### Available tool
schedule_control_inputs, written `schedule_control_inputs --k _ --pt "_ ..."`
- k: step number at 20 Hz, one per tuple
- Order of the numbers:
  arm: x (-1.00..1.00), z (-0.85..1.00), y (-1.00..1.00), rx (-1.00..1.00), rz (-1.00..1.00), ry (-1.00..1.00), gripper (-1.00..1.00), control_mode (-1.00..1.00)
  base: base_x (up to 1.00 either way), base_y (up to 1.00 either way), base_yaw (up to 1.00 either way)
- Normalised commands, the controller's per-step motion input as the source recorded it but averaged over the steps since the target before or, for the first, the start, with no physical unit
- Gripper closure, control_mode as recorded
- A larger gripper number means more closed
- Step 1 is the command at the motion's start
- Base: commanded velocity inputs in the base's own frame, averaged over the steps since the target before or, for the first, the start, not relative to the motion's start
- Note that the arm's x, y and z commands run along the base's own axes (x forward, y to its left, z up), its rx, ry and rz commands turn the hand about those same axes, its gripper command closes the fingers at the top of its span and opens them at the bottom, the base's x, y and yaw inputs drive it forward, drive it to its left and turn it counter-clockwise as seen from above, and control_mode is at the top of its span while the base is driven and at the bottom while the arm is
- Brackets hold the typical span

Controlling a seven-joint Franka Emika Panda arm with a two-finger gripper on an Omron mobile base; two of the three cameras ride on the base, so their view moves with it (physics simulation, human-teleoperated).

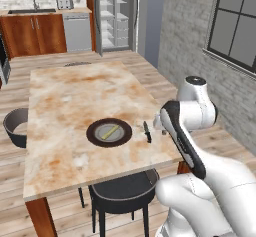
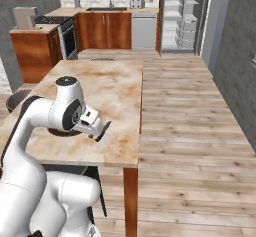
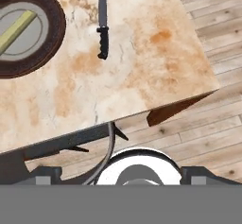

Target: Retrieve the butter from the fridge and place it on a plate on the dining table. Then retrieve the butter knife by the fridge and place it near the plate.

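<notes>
My gripper (image 2: 103,130) is released and holds nothing above the dining table's (image 1: 75,101) near edge, butter (image 1: 110,130) lies on the plate (image 1: 93,134), butter knife (image 1: 147,131) flat on the tabletop just beside the plate.

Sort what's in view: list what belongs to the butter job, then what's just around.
Job: butter on the plate; butter knife beside the plate; dining table; fridge, doors open.
Around: chair, dishwasher, toaster, sink.
</notes>
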Motion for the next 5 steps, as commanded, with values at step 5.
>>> schedule_control_inputs --k 5 --pt "-0.07 -0.01 -0.84 0.18 0.05 0.0 -1.0 -1.0 0.0 0.0 0.0"
